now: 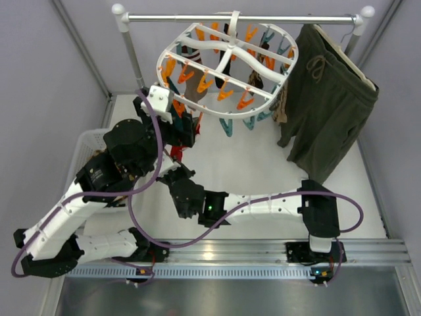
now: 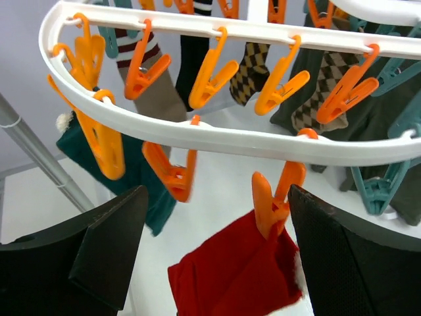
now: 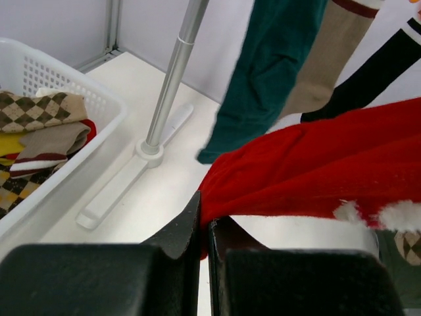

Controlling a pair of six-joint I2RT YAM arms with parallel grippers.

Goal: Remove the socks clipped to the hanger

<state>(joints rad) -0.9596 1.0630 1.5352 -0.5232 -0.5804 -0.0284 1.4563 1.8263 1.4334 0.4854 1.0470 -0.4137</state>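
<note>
The round white hanger (image 1: pixel 227 59) hangs from the rail, with orange and teal clips and several socks clipped to it. In the left wrist view its rim (image 2: pixel 263 139) crosses above a red sock (image 2: pixel 230 270) held by an orange clip (image 2: pixel 273 201). My left gripper (image 2: pixel 217 217) is open, with one jaw on each side of that clip and sock. My right gripper (image 3: pixel 204 210) is shut on the lower corner of the red sock (image 3: pixel 316 171), below the left gripper (image 1: pixel 187 128). A teal sock (image 2: pixel 141 171), a brown striped sock (image 2: pixel 158 92) and argyle socks (image 2: pixel 253 69) hang clipped beyond.
A white basket (image 3: pixel 79 85) at the left holds argyle and tan socks (image 3: pixel 39 112). The rail's steel post (image 3: pixel 174 72) and its white foot stand beside the basket. Dark green shorts (image 1: pixel 325 99) hang on the rail (image 1: pixel 243 18) at the right.
</note>
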